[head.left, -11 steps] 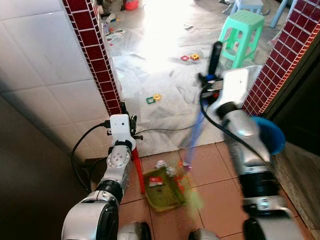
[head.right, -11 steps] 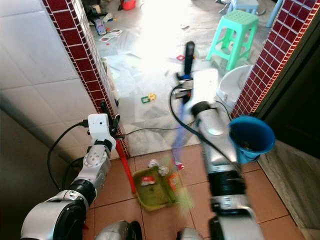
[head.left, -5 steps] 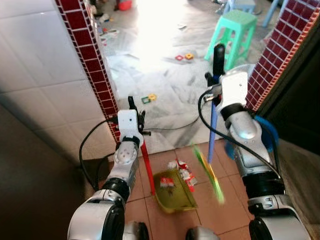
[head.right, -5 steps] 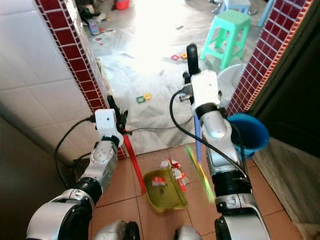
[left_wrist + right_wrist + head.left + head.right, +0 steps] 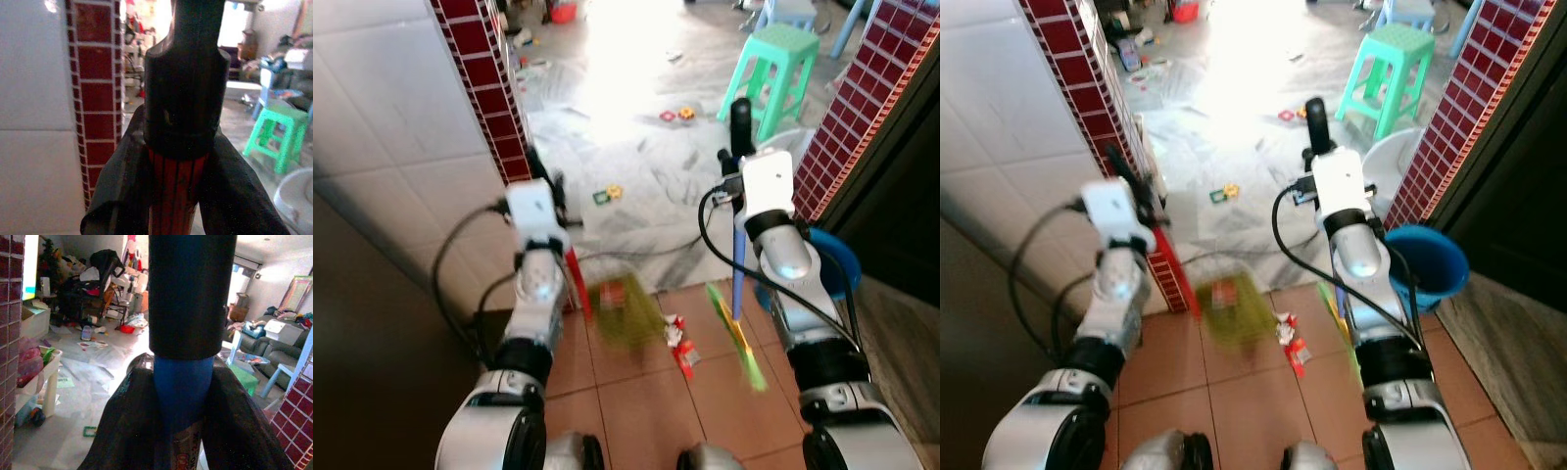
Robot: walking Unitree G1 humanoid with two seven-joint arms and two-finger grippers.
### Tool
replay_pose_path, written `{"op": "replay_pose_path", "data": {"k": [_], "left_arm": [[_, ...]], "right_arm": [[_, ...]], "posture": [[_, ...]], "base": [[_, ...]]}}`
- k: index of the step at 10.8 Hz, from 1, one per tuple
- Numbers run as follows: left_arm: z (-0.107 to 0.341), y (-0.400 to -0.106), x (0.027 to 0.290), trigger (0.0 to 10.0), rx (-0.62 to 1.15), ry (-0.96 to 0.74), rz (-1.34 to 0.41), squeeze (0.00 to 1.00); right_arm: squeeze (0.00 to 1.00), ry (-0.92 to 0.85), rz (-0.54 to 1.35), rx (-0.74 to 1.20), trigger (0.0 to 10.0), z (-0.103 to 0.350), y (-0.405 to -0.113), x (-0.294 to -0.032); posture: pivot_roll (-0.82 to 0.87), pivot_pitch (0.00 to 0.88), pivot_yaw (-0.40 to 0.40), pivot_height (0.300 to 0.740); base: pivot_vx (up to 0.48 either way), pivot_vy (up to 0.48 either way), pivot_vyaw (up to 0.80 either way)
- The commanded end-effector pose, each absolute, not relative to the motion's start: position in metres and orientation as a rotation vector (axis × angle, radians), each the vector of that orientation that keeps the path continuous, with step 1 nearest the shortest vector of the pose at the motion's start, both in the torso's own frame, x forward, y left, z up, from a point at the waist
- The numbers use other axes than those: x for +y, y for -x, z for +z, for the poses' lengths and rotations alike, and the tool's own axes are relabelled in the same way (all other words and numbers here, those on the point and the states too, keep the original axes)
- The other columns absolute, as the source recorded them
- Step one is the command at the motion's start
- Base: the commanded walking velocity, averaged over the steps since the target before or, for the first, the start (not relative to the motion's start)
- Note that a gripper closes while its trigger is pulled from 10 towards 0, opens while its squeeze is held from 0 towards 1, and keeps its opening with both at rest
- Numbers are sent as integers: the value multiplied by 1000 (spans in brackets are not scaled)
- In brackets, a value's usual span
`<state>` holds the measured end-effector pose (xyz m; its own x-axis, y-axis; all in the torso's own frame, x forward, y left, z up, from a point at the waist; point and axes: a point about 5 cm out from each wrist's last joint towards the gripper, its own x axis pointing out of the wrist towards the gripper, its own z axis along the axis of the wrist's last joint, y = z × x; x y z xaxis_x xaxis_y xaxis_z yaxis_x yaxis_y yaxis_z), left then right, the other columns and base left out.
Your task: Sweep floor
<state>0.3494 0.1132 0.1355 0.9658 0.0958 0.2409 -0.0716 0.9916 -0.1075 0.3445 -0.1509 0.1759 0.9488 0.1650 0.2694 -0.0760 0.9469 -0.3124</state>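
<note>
My left gripper (image 5: 178,196) is shut on the red handle (image 5: 576,284) of a green dustpan (image 5: 626,308), which is blurred and hangs tilted above the brown tiles. Its black fingers (image 5: 122,186) clamp the red shaft just under a black cap. My right gripper (image 5: 736,162) is shut on the blue broom handle (image 5: 736,255), below its black top grip (image 5: 740,113). The green and yellow broom head (image 5: 739,333) hangs just off the tiles at the right. Red and white scraps of litter (image 5: 677,338) lie on the tiles between pan and broom.
A red brick pillar (image 5: 494,88) stands at my left and a brick wall (image 5: 862,108) at my right. A blue bucket (image 5: 837,259) sits by my right arm. Ahead lie a white floor sheet with small toys (image 5: 607,194), a black cable (image 5: 636,257) and a green stool (image 5: 783,59).
The left arm has lifted the dustpan off the tiles and swung it forward; it is now blurred. The litter stays on the floor. The broom has swung to the right.
</note>
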Motion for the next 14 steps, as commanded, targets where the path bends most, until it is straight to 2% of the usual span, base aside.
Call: {"op": "replay_pose_path", "data": {"k": [1, 2, 4, 5, 6, 10, 11, 14], "left_arm": [[146, -348, 114, 10000, -276, 99, 93, 0], [148, -346, 112, 10000, -281, 91, 84, 0], [156, -329, 112, 10000, -282, 207, 49, 0], [157, -323, 120, 10000, -289, 186, 89, 0], [160, -319, 122, 10000, -285, 224, 52, 0], [169, -308, 112, 10000, -259, 168, -34, 0], [174, -307, 107, 10000, -273, 126, -65, 0], [174, -305, 115, 10000, -247, 119, -29, 0]], "right_arm": [[0, 318, 111, -332, 10000, 180, -342, -149], [0, 319, 101, -328, 10000, 178, -342, -148], [0, 257, 57, -305, 10000, 171, -339, -148], [0, 235, 52, -297, 10000, 165, -337, -146], [0, 217, 42, -282, 10000, 163, -337, -145], [0, 192, 5, -263, 10000, 163, -342, -150], [0, 202, 15, -275, 10000, 166, -344, -147], [0, 184, 35, -287, 10000, 171, -349, -138]], "posture": [[-134, 0, 45, 740], [-127, 0, 49, 740], [-112, 0, 58, 740], [-96, 0, 65, 740], [-91, 0, 67, 740], [-71, 0, 53, 740], [-57, 0, 46, 740], [-47, 0, 45, 740]], "base": [[0, 0, 0], [0, 0, 0], [0, 0, 0], [0, 0, 0], [0, 0, 0], [0, 0, -800], [0, 0, 0], [0, 0, 0]]}}
